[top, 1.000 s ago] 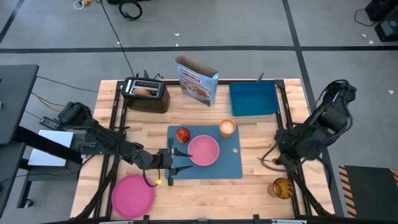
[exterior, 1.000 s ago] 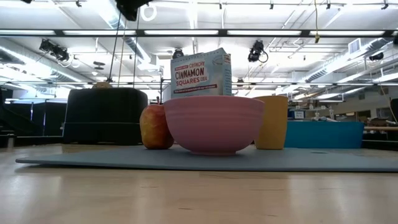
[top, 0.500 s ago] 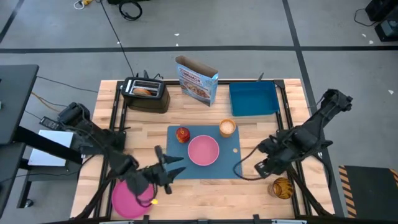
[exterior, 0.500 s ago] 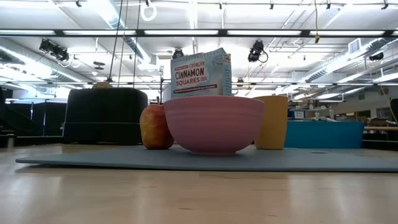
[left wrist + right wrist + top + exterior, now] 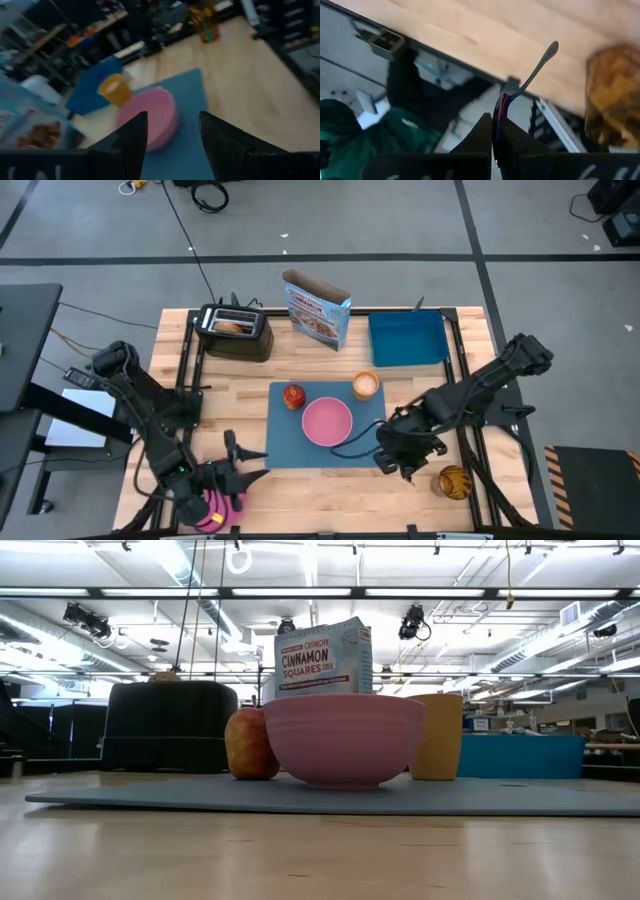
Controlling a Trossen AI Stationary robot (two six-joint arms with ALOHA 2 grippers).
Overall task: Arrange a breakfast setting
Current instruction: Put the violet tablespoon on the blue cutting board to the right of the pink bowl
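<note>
The blue placemat point(image 5: 335, 442) lies mid-table. On it rest the pink bowl point(image 5: 327, 422), the red apple point(image 5: 293, 396) and the tan cup point(image 5: 366, 386); the low view shows the bowl point(image 5: 343, 738), the apple point(image 5: 250, 743) and the cup point(image 5: 437, 736) too. The pink plate point(image 5: 208, 510) lies near the front left corner, mostly hidden under my left arm. My left gripper point(image 5: 240, 453) is open and empty, above the plate's right side. My right gripper point(image 5: 388, 458) is at the placemat's near right corner, shut on the spoon point(image 5: 527, 80). My right gripper pinches the spoon's blue-purple handle point(image 5: 500, 106) between its two shut fingers. The metal bowl end point(image 5: 551, 49) sticks out beyond the fingertips. The spoon is lifted clear of the table.
A black toaster point(image 5: 235, 330), a cereal box point(image 5: 318, 305) and a deep blue tray point(image 5: 408, 338) stand along the far side. A jar with amber contents point(image 5: 453, 481) stands near the front right corner, close to my right gripper.
My left gripper has drawn back from the placemat's near left edge toward the front left corner, over the pink plate. My right gripper has gone from the table's right side toward the placemat's near right corner, carrying the spoon.
</note>
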